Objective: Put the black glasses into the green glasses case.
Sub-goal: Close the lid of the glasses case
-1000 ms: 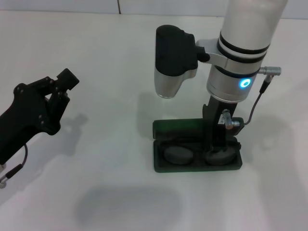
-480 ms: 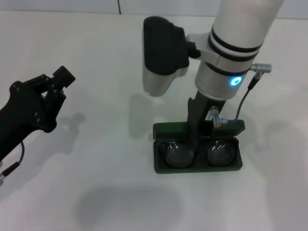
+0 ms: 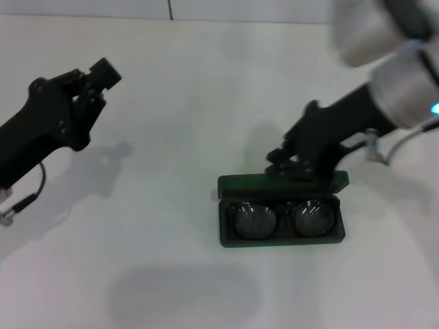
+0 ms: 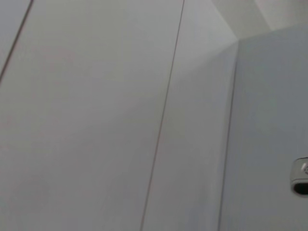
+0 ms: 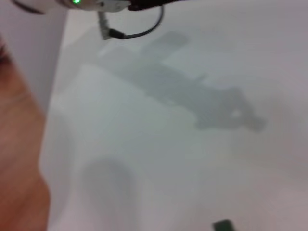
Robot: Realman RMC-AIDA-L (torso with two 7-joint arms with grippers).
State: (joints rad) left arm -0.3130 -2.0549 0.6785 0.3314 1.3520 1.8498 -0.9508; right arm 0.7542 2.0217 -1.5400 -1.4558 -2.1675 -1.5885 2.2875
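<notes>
With the black glasses seated in the open green glasses case near the middle of the table, retract the right gripper, finger state indeterminable, clear of the lid.

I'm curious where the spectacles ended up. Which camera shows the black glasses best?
The head view: the black glasses lie inside the open green glasses case, both round lenses facing up, with the right tool just behind the lid. The left wrist view shows only a pale wall, and the right wrist view only table and shadow, no glasses.
</notes>
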